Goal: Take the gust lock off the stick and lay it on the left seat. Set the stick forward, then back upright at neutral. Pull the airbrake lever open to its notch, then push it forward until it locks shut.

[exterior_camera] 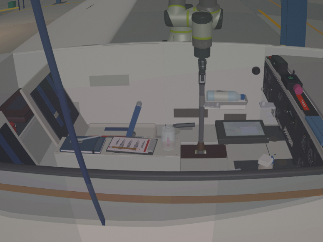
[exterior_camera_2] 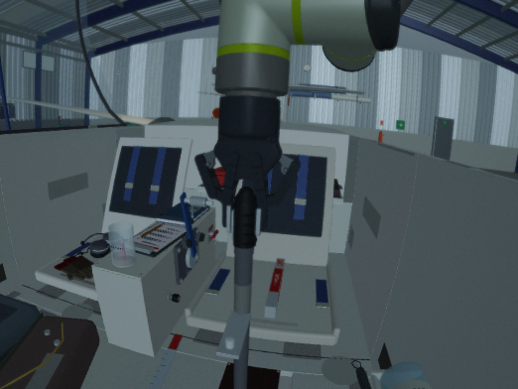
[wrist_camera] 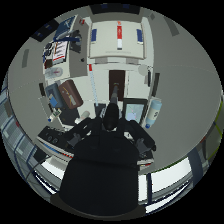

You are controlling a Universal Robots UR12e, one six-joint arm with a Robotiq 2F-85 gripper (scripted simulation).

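The top of the stick's black grip (exterior_camera_2: 245, 218) is partly hidden between the fingers of my gripper (exterior_camera_2: 244, 208), which comes straight down from above and is closed around it. The grey stick (exterior_camera: 201, 114) stands upright on a dark red floor plate (exterior_camera: 203, 151) in the middle of the cockpit. A red and white gust lock (exterior_camera_2: 274, 288) lies flat on the seat cushion beyond the stick. The blue airbrake lever (exterior_camera: 134, 118) rises from the side console, leaning with its grey tip up.
A tablet (exterior_camera: 241, 130) lies on the floor beside the stick. The instrument panel (exterior_camera: 289, 114) stands at the nose end. A checklist (exterior_camera: 131, 145), a notebook (exterior_camera: 82, 144) and a clear cup (exterior_camera: 167, 137) sit on the console. A water bottle (exterior_camera: 225, 95) lies on a wall shelf.
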